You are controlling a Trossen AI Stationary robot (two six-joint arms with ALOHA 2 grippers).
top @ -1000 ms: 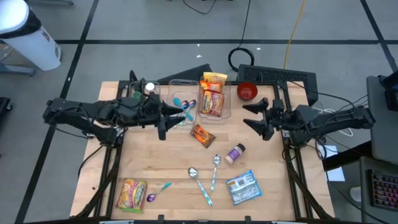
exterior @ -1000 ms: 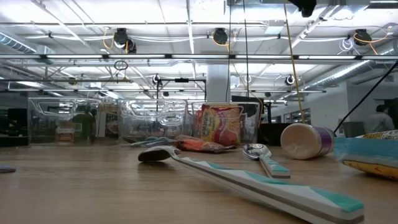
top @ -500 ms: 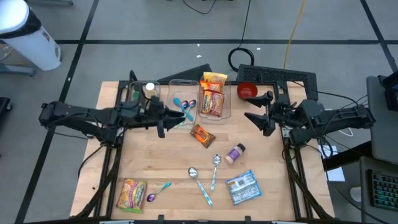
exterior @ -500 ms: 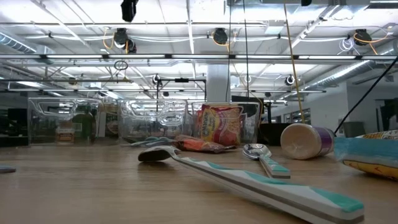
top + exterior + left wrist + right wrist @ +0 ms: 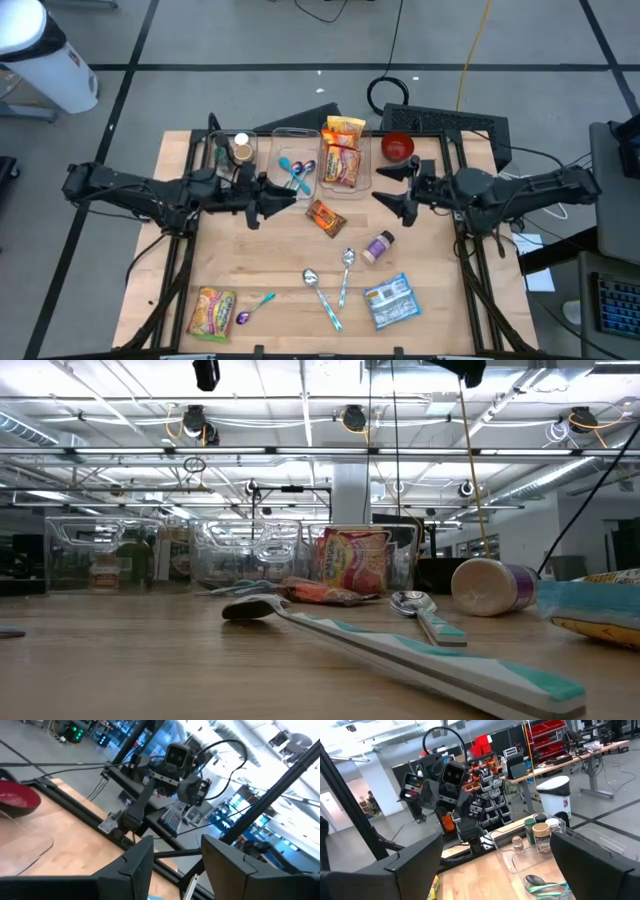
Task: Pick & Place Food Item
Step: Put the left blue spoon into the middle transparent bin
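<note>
An orange snack packet lies flat on the wooden table, between my two grippers. Two more packets sit in a clear bin at the far edge. Another packet lies near the front left, and a blue-white one near the front right. My left gripper hovers open and level just left of the orange packet, with nothing between its fingers. My right gripper hangs wide open to the packet's right, also with nothing in it.
Clear bins with bottles and utensils stand at the far left. A red bowl sits at the far right. A purple-labelled jar and two spoons lie in the middle. A small spoon lies by the front-left packet.
My left gripper has sunk beside the bins, rolled, and tipped to level. My right gripper has gone toward the table's left, closer to the orange packet, still wide open. No object has moved.
</note>
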